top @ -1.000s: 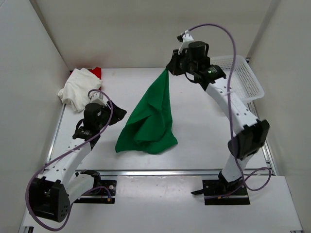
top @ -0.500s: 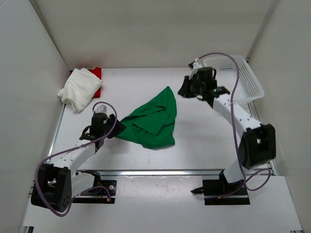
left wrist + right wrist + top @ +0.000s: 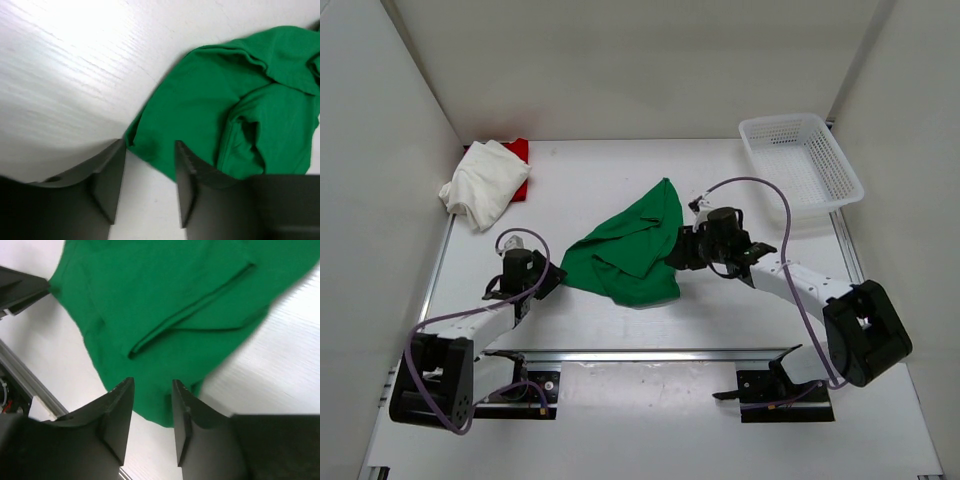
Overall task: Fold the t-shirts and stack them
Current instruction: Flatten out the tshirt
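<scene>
At the far left of the counter, the white t-shirt lies bunched, with the red t-shirt showing only as a sliver behind it; how far the two overlap cannot be told. The left tool sits low at the counter with its jaws moderately apart, and the left corner of the green t-shirt lies just inside the gap, not pinched. The green t-shirt is crumpled mid-counter, with loose folds and a doubled seam across it. It appears light, limp and easily creased: it will likely drape from any single hold and slide across the smooth surface if dragged. The recommended hold is on a hem or seam edge, where the cloth is thicker, using two well-separated points so that it spreads flat. The right tool hovers over the near right edge of the cloth, jaws narrowly apart and gripping nothing. The white mesh basket stands at the far right.
</scene>
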